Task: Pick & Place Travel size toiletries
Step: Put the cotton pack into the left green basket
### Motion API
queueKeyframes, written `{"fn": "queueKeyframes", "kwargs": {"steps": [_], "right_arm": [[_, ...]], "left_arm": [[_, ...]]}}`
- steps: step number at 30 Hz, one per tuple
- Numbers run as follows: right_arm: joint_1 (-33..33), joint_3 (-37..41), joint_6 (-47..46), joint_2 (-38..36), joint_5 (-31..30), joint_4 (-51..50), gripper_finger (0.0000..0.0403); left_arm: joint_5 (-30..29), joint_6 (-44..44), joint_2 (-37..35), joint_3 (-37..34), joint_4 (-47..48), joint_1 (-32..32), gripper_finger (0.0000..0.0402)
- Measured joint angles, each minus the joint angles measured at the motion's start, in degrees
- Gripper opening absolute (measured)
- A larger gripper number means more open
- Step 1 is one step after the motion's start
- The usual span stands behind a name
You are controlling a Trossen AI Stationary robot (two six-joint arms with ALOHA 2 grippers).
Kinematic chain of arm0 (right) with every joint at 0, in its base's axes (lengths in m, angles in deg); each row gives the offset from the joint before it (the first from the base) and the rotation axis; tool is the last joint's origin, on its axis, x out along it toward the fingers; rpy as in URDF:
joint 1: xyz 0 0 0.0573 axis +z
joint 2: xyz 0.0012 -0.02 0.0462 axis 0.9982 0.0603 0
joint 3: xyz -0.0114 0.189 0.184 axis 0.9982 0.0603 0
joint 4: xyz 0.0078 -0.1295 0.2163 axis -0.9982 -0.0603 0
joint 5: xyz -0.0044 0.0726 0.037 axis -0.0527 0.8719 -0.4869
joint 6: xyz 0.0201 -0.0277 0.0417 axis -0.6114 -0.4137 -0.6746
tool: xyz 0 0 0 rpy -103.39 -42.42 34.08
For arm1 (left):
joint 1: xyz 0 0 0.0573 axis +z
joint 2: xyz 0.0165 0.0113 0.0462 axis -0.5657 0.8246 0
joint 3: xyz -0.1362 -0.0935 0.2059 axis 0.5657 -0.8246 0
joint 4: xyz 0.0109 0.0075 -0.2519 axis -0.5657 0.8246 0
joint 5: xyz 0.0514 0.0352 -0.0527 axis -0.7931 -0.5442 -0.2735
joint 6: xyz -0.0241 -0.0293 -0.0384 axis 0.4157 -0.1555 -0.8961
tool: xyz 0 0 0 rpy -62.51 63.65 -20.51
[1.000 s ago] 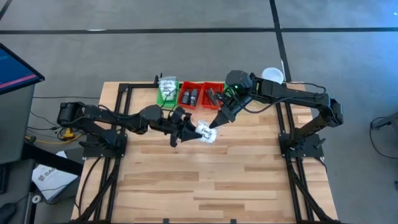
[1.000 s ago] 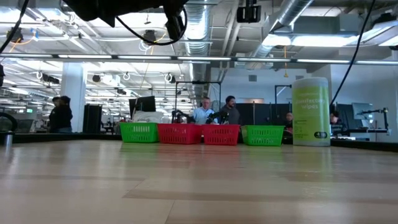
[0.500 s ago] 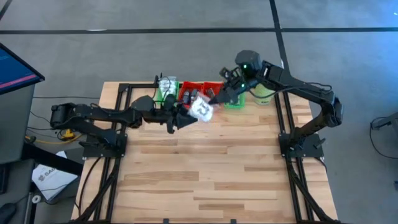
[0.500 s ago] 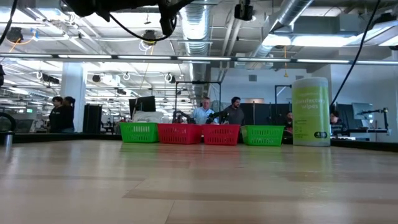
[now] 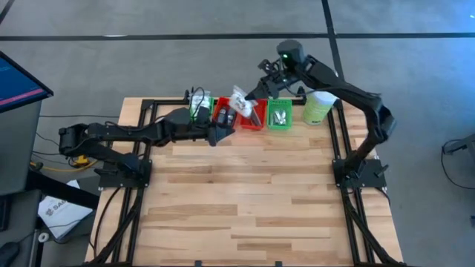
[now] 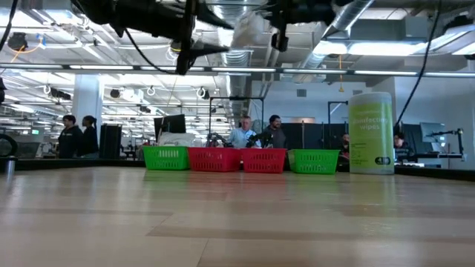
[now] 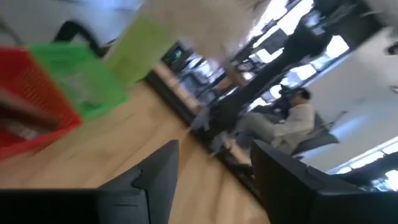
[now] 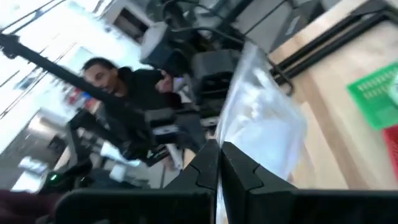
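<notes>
My right jaws (image 5: 249,102) are clenched on a white packet (image 5: 240,101), held in the air above the red trays (image 5: 251,120) at the table's far edge. My left jaws (image 5: 220,132), parted and empty, wait beside them. I judge this the carrying step; next comes lowering over the proper tray and letting go.

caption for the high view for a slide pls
Right gripper, shut on a white packet, holds it above the red trays while the open left gripper waits beside them.
</notes>
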Motion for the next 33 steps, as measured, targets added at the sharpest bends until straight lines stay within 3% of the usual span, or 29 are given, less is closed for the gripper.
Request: {"fn": "queueKeyframes", "kwargs": {"steps": [9, 15, 19, 26, 31, 33], "right_arm": [[-2.3, -14.6, 6.5, 13.5, 0.8, -2.6, 0.0], [-2.9, -24.3, 11.9, 21.0, -2.7, -10.3, 0.0], [-2.8, -27.4, 15.7, 23.7, -5.7, -14.3, 0.0], [-0.6, -31.2, 17.2, 28.3, -7.4, -15.0, 0.0], [1.8, -39.3, 17.1, 35.2, -10.5, -17.5, 0.0], [2.8, -38.7, 15.5, 36.1, -10.8, -13.3, 0.0]], "left_arm": [[-2.4, -5.4, -0.3, 0.0, 13.6, -0.6, 0.0149], [-4.6, -5.8, -2.3, 0.1, 22.1, -2.1, 0.0071], [-9.1, -5.7, -6.3, 0.0, 29.7, -2.7, 0.0009], [-22.8, -2.1, -17.9, -1.2, 35.1, -4.6, 0.0001], [-24.6, -1.9, -25.5, -3.6, 35.1, -4.4, 0.0], [-24.4, -1.9, -28.0, -4.7, 34.6, -4.4, 0.0]]}}
